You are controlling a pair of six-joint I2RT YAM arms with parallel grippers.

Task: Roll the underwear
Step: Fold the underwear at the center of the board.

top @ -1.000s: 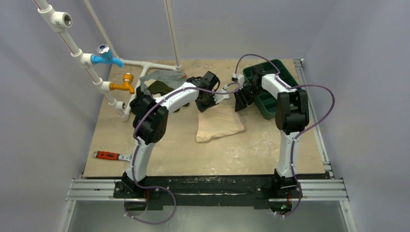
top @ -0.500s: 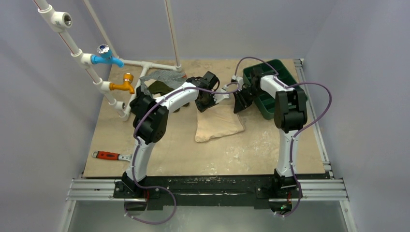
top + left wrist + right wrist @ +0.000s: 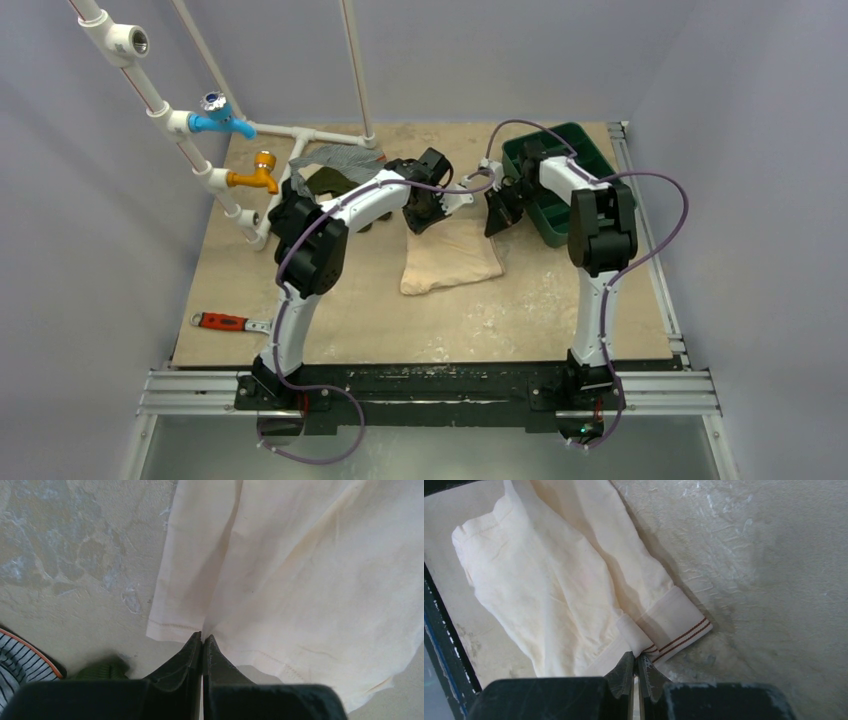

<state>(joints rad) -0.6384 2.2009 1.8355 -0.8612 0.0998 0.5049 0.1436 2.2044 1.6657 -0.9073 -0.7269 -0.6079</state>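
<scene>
One underwear (image 3: 450,258), two garments (image 3: 340,157) (image 3: 325,181), two taps (image 3: 222,122) (image 3: 255,177), one wrench (image 3: 225,322), one tray (image 3: 553,218).

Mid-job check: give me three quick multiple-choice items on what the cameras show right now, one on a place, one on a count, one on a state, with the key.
1. Where does the red-handled wrench lie on the table?
A. near the front left edge
B. far right corner
C. dead centre

2. How many coloured taps sit on the white pipework?
A. one
B. two
C. four

3. How does the right gripper stand?
A. wide open
B. shut on the underwear
C. shut on nothing, high above the table

Key:
1 A, the top view shows it at the near left.
2 B, there is one blue tap and one orange tap.
3 B, the right wrist view shows its tips pinched together on the band's folded corner.
</scene>
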